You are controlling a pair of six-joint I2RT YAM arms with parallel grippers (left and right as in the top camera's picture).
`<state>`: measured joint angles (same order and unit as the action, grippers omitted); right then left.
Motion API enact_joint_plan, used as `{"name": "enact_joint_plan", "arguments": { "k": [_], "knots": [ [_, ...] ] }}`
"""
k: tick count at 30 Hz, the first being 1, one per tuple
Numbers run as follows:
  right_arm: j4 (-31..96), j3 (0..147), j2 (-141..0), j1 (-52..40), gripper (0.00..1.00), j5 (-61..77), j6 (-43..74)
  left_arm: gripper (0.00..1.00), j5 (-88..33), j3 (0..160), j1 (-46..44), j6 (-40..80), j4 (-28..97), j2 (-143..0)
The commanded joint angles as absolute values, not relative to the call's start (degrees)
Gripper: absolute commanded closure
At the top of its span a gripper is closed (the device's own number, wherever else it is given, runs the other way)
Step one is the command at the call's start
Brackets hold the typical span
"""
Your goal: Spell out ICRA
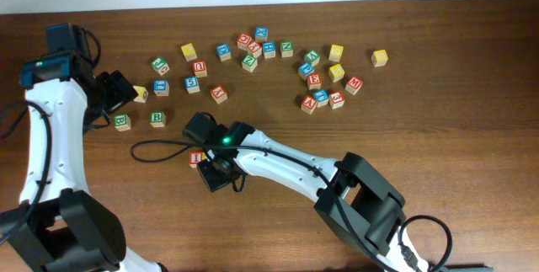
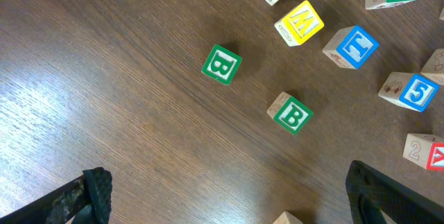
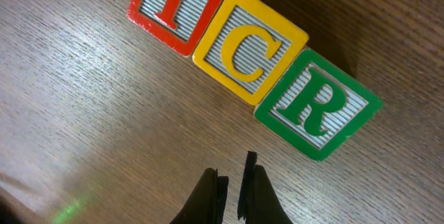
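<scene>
dark wooden table (image 1: 438, 137) carries red i (image 3: 177, 5), yellow c (image 3: 250, 47) and green r (image 3: 316, 106), touching in a row near its middle. our right claw (image 3: 234, 175) hovers beside them, pinched closed, empty; our left claw (image 2: 225, 189) gapes wide, empty. next we must fetch the a, which we cannot pick out among the scattered cubes (image 1: 313, 78) near the far edge.

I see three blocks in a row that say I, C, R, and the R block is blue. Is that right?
Almost. The I block, C block and R block do sit in a row, but the R block is green, not blue. The right wrist view shows it.
</scene>
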<state>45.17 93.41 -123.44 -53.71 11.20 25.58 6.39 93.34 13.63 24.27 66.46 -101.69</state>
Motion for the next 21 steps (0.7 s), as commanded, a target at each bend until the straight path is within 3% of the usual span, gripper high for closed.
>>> {"name": "enact_joint_plan", "arguments": {
  "k": [1,21],
  "knots": [
    [45.0,92.3,-124.1,-53.6,0.96,9.8,26.0,0.01,6.2,94.2,13.8,25.0,66.5,-101.7],
    [41.6,91.3,-124.1,-53.6,0.96,9.8,26.0,0.01,6.2,94.2,13.8,25.0,66.5,-101.7]
  ]
}}
